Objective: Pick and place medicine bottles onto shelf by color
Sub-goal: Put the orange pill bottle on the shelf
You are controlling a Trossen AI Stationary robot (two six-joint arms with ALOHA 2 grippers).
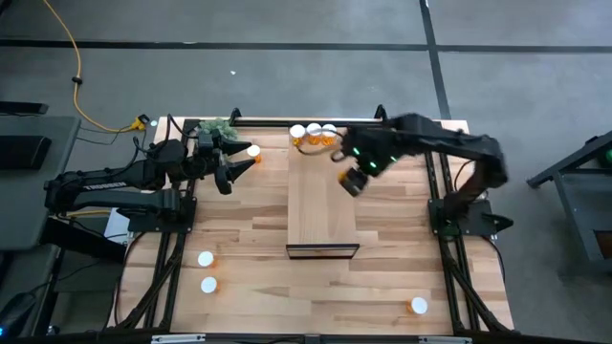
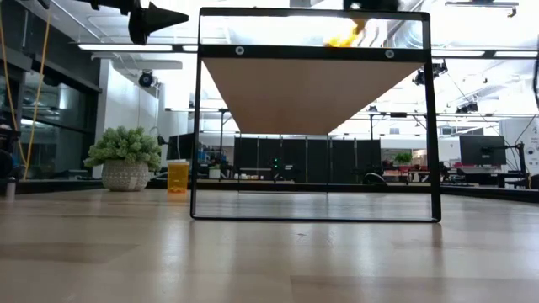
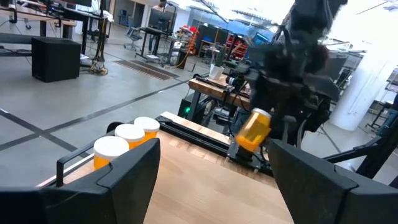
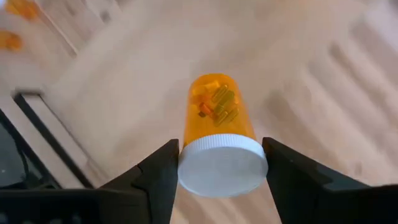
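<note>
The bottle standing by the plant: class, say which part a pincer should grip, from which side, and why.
Grip the bottle around its orange body below the white cap, coming down from above. It stands upright, cap up, and the plant sits close beside it, so a vertical approach likely clears the leaves.

1. Your left gripper [image 3: 214, 180] frames this view: its two dark fingers [image 3: 127, 174] stand wide apart with nothing between them.
2. Below them lies the pale plain-wood shelf board [image 3: 205, 193].
3. Three translucent orange pill bottles with round white caps [image 3: 127, 140] stand close together in a row at the board's far edge.
4. Farther off, the other arm's dark gripper [image 3: 292, 93] hangs over the board with another orange bottle [image 3: 254, 129], tilted; its grip looks closed on it, though motion blur hides the contact.
</note>
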